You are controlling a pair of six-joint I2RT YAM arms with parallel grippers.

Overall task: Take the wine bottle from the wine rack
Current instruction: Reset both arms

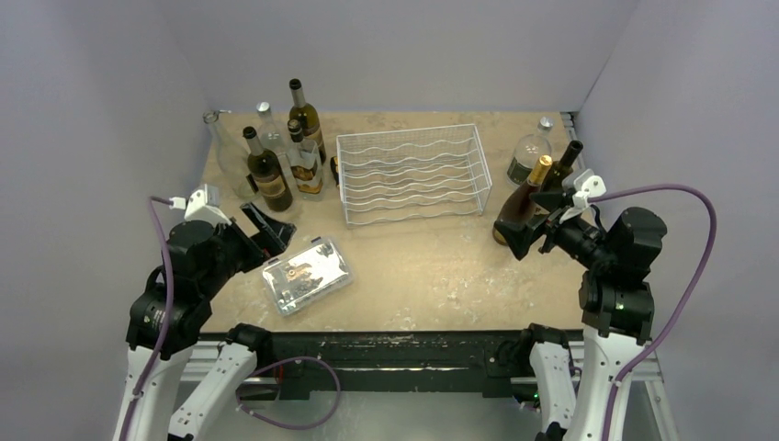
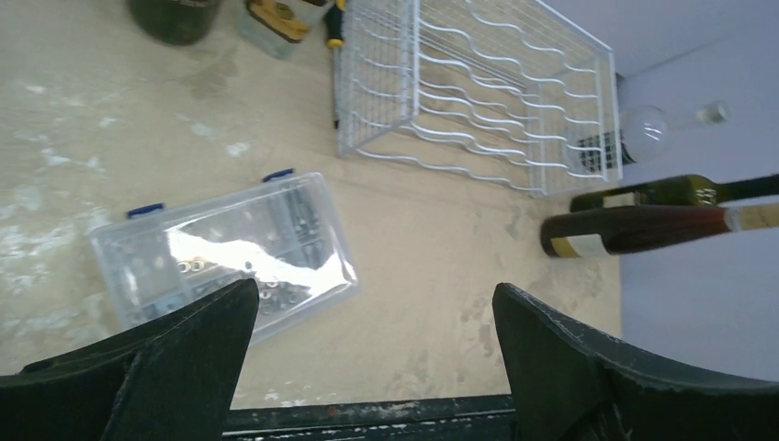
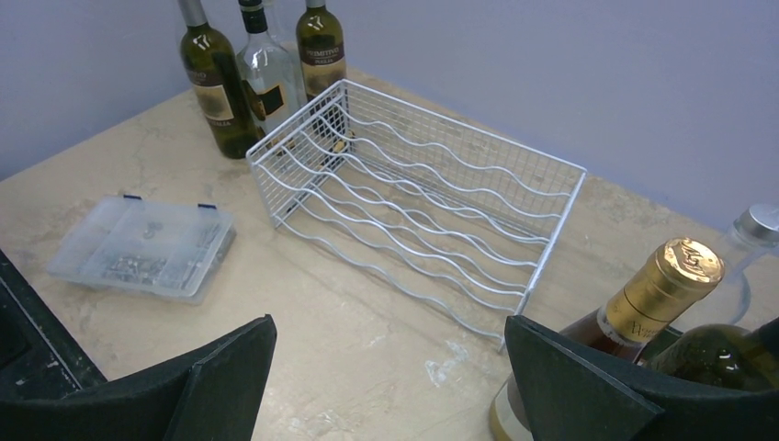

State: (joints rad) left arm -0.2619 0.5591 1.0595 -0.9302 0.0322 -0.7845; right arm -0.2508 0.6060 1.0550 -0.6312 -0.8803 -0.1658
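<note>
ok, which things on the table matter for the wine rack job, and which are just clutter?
Job:
- wine rack, no bottle in it now
- gold-capped bottle, upright to the rack's right; possibly the one, can't confirm

Lying about:
- clear parts box
- bottle cluster left of the rack
- dark bottle and clear bottle, back right

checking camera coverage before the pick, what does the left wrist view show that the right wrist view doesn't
Only the left wrist: the left gripper, open, and the brown bottle and green bottle near the wall, seen down to their bases.
Only the right wrist: the right gripper, open, plus the necks and labels of the three upright bottles at the back.
Both: the white wine rack with no bottle in it, the clear parts box, and the table.
</note>
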